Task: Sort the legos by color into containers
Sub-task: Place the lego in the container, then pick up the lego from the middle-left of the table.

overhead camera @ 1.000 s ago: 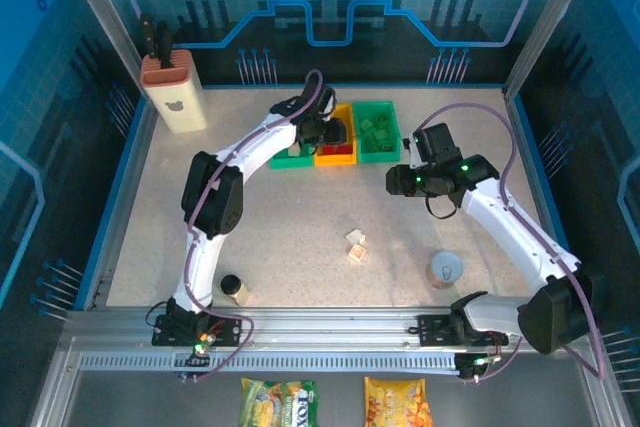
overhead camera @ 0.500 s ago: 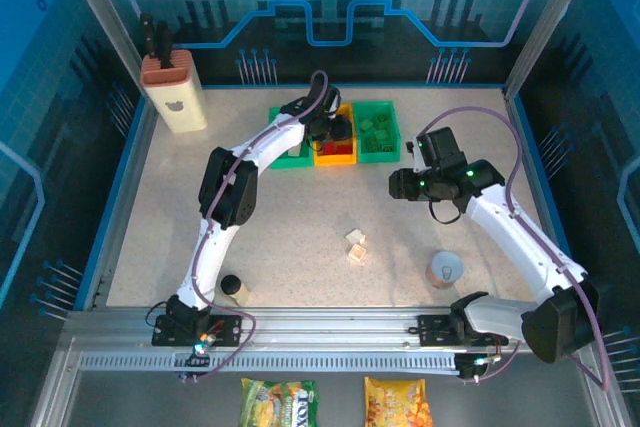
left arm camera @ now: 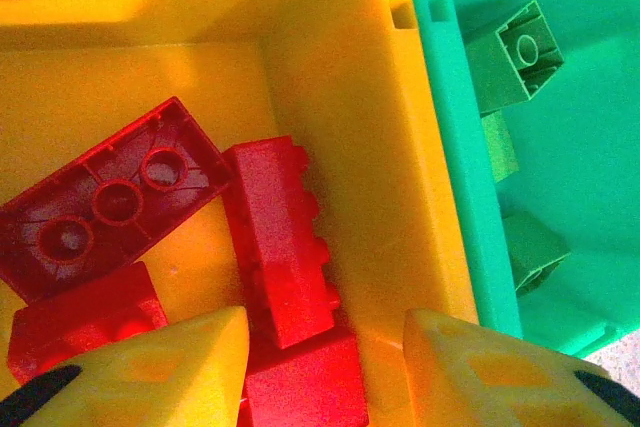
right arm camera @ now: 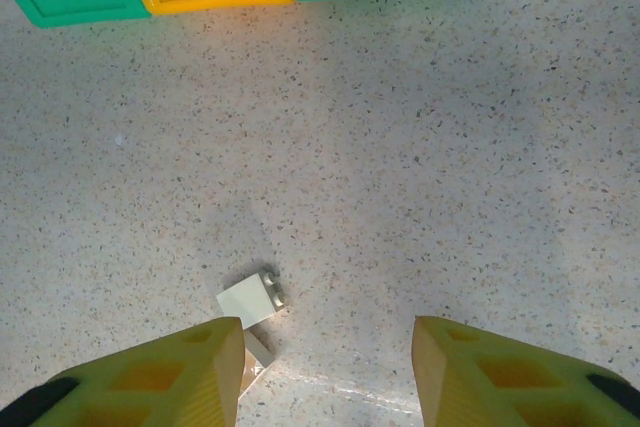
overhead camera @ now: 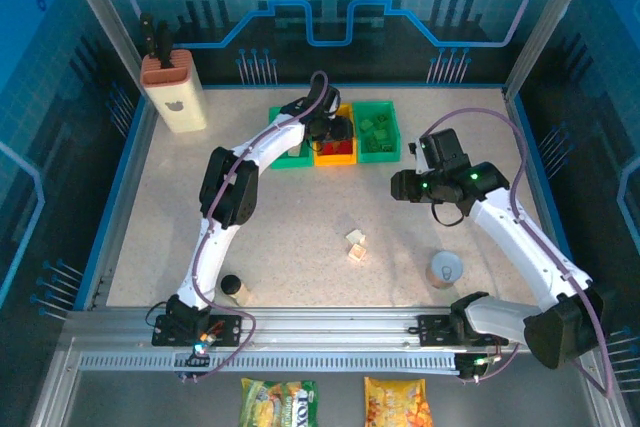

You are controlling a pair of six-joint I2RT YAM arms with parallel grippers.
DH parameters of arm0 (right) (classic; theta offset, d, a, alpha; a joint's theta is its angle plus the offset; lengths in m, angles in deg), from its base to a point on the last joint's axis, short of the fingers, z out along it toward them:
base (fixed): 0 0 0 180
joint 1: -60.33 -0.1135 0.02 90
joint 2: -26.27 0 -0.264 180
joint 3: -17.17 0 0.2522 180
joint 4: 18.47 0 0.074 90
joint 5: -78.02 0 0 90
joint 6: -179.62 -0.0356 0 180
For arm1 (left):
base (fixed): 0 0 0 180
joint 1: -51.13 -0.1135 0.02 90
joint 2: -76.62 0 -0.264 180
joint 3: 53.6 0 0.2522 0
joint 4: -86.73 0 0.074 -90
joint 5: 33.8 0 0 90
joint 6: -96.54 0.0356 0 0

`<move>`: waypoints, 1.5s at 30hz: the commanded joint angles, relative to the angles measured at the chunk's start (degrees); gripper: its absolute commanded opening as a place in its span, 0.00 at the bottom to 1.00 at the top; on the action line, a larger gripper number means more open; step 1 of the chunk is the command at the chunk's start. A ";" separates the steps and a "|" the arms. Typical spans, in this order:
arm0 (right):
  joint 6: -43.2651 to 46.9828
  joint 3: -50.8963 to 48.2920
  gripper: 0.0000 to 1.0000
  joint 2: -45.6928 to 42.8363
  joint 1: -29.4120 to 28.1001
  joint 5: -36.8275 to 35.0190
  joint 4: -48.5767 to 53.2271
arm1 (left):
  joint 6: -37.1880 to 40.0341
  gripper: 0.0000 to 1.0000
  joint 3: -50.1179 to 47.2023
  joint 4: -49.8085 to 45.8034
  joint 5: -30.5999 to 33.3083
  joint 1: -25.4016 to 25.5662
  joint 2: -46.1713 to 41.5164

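Note:
My left gripper [overhead camera: 335, 130] hangs open inside the yellow-orange bin [left arm camera: 330, 67], the middle bin [overhead camera: 335, 154] of the row. Several red legos [left arm camera: 278, 237] lie on its floor under the spread fingers, and none is gripped. The right green bin [overhead camera: 377, 132] holds green legos [left arm camera: 515, 52]. The arm partly hides the left green bin [overhead camera: 288, 154]. Cream-white legos [overhead camera: 355, 245] lie together mid-table. My right gripper [overhead camera: 398, 185] is open above the bare tabletop, with a cream lego [right arm camera: 252, 299] just beyond its left fingertip [right arm camera: 205, 357].
A beige knife block [overhead camera: 172, 87] stands at the back left. A dark-capped jar [overhead camera: 233, 287] sits near the front left and a grey round cup [overhead camera: 446, 270] near the front right. Two snack bags [overhead camera: 278, 402] lie beyond the front rail.
The left arm reached further over the bins, bringing its gripper down into the yellow-orange one. The right gripper drifted slightly right and toward the front, away from the bins.

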 commanded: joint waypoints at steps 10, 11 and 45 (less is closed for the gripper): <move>-0.67 -0.70 0.49 -0.58 0.49 0.66 0.55 | 1.69 0.45 -4.11 -0.99 -1.14 -0.06 -10.02; -0.69 -0.76 0.49 -0.34 0.40 0.66 0.54 | 1.84 0.45 -4.74 -1.37 -1.23 0.07 -10.59; 1.19 -4.93 0.49 -3.22 8.26 -3.48 0.30 | 18.60 0.51 -23.07 -22.91 7.50 22.42 -21.54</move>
